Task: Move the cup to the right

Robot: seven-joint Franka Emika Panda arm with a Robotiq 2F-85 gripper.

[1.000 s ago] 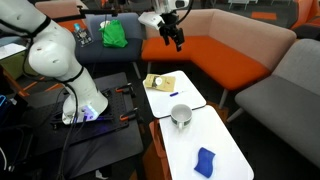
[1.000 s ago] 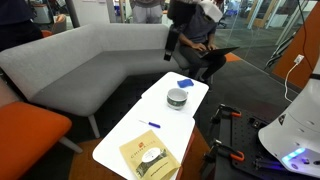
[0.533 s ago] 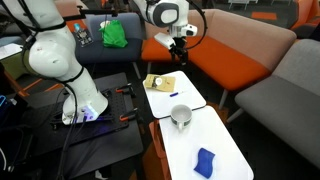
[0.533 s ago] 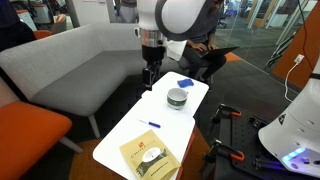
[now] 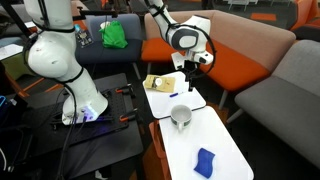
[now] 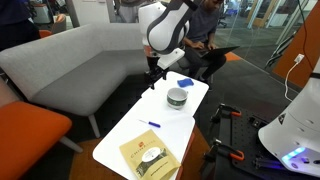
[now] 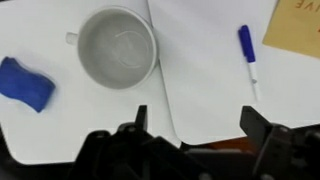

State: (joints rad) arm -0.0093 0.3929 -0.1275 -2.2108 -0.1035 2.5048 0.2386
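Gripper [image 7: 195,116] has dropped toward the table [image 7: 205,70], jaws spread and empty; I judge the cup [image 7: 118,48] is now within reach to grasp

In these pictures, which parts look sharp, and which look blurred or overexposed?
Wrist view: the cup and the pen are soft but readable; the dark tool along the lower edge is out of focus. In both exterior views the white table is very bright and shows almost no surface detail.
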